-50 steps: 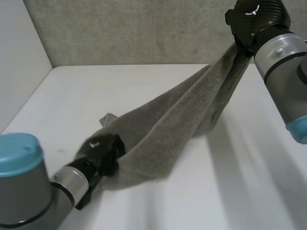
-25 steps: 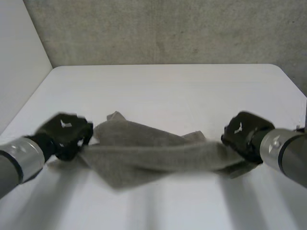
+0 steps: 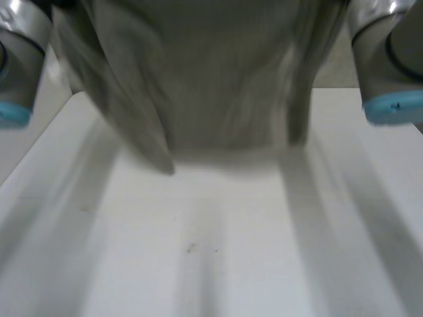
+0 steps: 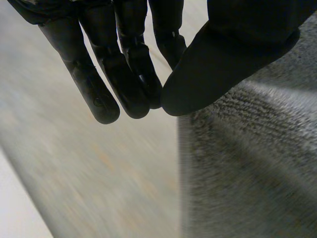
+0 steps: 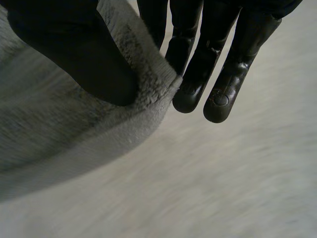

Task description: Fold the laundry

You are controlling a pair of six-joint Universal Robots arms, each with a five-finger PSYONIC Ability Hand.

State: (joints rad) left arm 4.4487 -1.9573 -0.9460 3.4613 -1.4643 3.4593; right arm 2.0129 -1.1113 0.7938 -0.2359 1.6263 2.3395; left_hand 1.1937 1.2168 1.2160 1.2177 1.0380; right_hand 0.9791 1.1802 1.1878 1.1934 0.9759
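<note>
**Towel up between both hands, no fold made yet**

I have the grey towel (image 3: 218, 86) hanging in the air between the left arm (image 3: 20, 59) and the right arm (image 3: 390, 59). Its lower edge is clear of the white tabletop (image 3: 218, 251), toward the far side.

In its own wrist view, the left hand (image 4: 133, 74) has its thumb closed against the fingers, pinching the towel at its left upper edge. The right hand (image 5: 208, 59) does the same at the right corner, with the thumb pressing the hemmed edge onto the fingers.

As I judge it, the task is at an early stage. The cloth is spread and gripped at two points, but nothing is laid flat or folded over. The head view is smeared, so the hanging part may be partly doubled on the left; I cannot be sure.

Laying it down, folding and squaring the edges all remain. I can read no brand, tag or writing on the towel.
</note>
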